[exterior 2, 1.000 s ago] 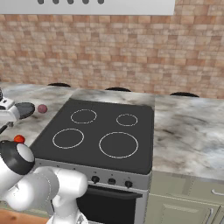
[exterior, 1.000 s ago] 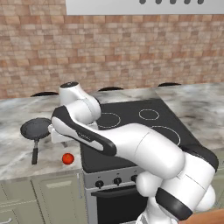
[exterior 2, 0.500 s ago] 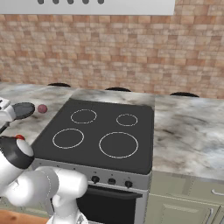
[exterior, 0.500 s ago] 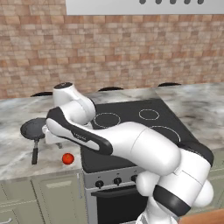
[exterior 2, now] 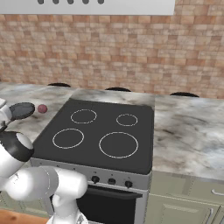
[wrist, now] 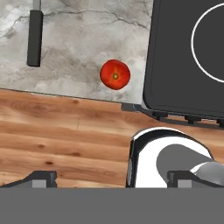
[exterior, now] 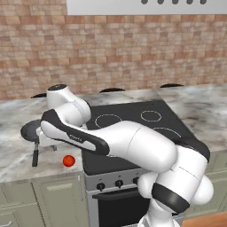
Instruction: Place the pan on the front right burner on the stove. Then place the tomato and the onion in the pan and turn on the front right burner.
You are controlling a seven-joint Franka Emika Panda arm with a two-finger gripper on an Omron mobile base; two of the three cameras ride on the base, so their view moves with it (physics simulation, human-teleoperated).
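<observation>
- So I'm parked in front of the stove (exterior 2: pixel 100 140): flat black glass top, silver front panel with black knobs, dark oven door below.
- The front right burner (exterior 2: pixel 118 145), the biggest white ring, sits near the stove's front edge with nothing on it. The other three rings are bare too.
- Worktop (exterior 2: pixel 188 131) is grey-white marble, running along both sides of the stove. Red-brown brick wall behind it, a pale hood up top, sage green cabinets underneath, wood floor below.
- The pan (exterior: pixel 32 131) is on the worktop left of the stove, its black handle pointing toward the front edge. My arm hangs in front of it and to its right.
- The tomato (exterior: pixel 68 161) sits close to the worktop's front edge, just beside the stove's left side and near the end of the pan handle, not touching it.
- The onion (exterior 2: pixel 42 109) is further back on that same stretch, near the stove's back left corner, just beside the pan.
- My gripper (wrist: pixel 111 177) points down over the worktop's front edge. Fingertips (wrist: pixel 41 178) stand wide apart with nothing between them.
</observation>
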